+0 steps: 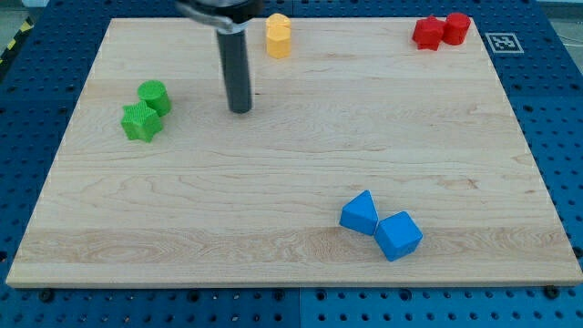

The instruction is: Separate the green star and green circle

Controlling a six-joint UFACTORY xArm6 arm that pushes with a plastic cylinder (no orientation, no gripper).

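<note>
The green star (140, 121) lies at the view's left on the wooden board (273, 182). The green circle (154, 96) sits just above and to the right of it, touching it. My tip (240, 110) is at the end of the dark rod, to the right of both green blocks and apart from them by roughly a block's width or two.
A yellow block (278, 35) stands at the view's top, right of the rod. Two red blocks (441, 30) sit together at the top right. Two blue blocks (381, 226) touch at the bottom right.
</note>
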